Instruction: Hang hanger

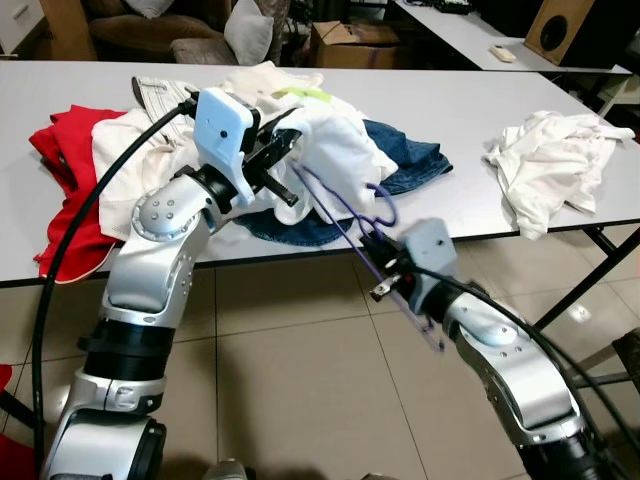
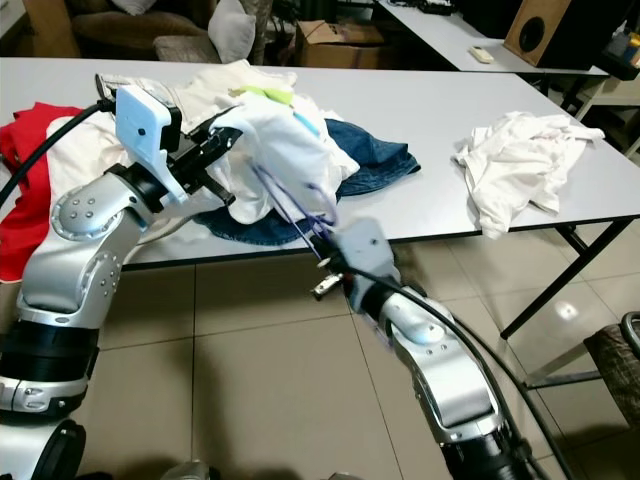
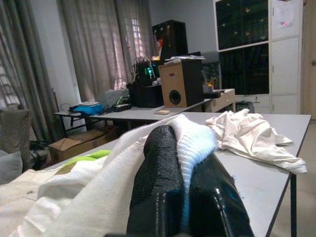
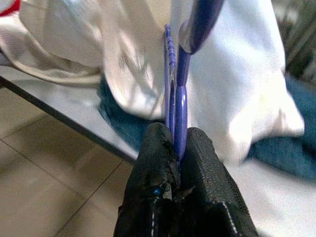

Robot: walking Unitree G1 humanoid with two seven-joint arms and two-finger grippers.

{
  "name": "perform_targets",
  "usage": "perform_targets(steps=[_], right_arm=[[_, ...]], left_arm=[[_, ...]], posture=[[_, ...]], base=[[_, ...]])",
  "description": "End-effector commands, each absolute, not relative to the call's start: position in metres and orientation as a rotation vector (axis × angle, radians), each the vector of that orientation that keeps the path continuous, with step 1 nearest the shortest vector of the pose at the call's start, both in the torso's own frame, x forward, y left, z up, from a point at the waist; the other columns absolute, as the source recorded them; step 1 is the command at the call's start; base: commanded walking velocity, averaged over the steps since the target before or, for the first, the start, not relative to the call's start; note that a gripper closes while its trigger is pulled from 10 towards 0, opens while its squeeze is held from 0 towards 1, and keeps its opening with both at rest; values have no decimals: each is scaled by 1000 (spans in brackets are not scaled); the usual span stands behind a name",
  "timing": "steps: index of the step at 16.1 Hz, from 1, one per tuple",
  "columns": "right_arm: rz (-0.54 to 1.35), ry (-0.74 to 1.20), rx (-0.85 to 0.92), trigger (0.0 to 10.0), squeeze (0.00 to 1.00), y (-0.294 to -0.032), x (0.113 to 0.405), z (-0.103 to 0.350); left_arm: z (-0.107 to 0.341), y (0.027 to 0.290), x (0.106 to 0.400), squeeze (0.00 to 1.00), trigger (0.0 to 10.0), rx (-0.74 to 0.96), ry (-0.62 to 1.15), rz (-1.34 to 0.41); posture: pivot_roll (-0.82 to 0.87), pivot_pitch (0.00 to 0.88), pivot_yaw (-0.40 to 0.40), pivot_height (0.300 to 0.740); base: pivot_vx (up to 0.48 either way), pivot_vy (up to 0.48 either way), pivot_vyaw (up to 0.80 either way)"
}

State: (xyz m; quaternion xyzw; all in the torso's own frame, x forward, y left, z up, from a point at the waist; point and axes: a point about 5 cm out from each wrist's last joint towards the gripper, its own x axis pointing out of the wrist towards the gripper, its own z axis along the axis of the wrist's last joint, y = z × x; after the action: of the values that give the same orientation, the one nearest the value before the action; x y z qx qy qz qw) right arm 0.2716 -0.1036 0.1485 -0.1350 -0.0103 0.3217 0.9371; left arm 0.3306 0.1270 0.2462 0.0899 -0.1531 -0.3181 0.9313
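Presently, the purple hanger (image 1: 345, 222) sits at the near edge of the white table (image 1: 480, 120), in front of the white garment (image 1: 335, 150). The right gripper (image 4: 174, 148) is clenched on the hanger below that edge. The left gripper (image 3: 180, 163) grasps a fold of the white garment above the table.

no text, label, brand, number or sign could be read on the clothes, the bench, the boxes or anything else in view.
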Motion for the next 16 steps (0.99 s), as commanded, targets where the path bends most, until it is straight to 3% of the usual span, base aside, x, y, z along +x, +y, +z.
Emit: perform_targets(steps=[1, 4, 6, 10, 13, 16], right_arm=[[736, -48, -328, 10000, 0, -97, 265, 150], [775, -55, -368, 10000, 0, -97, 257, 143], [736, -75, -359, 10000, 0, -99, 261, 145], [707, -93, -225, 10000, 0, -93, 271, 148], [729, -39, -150, 10000, 0, -88, 269, 140], [563, 42, 74, 10000, 0, -100, 275, 129]], left_arm=[[254, 123, 333, 0, 0, 189, -340, -642], [255, 133, 340, 0, 0, 191, -329, -567], [254, 128, 337, 0, 0, 172, -322, -623], [244, 118, 324, 0, 0, 199, -258, -793], [246, 118, 324, 0, 0, 156, -260, -770], [255, 118, 323, 0, 0, 69, -276, -774]], posture=[[-104, 0, -63, 740], [-104, 0, -56, 740], [-104, 0, -56, 740], [-104, 0, -52, 740], [-98, 0, -57, 740], [-94, 0, -60, 740]], base=[[0, 0, 0], [0, 0, 0], [0, 0, 0], [0, 0, 0], [0, 0, 0], [0, 0, 0]])
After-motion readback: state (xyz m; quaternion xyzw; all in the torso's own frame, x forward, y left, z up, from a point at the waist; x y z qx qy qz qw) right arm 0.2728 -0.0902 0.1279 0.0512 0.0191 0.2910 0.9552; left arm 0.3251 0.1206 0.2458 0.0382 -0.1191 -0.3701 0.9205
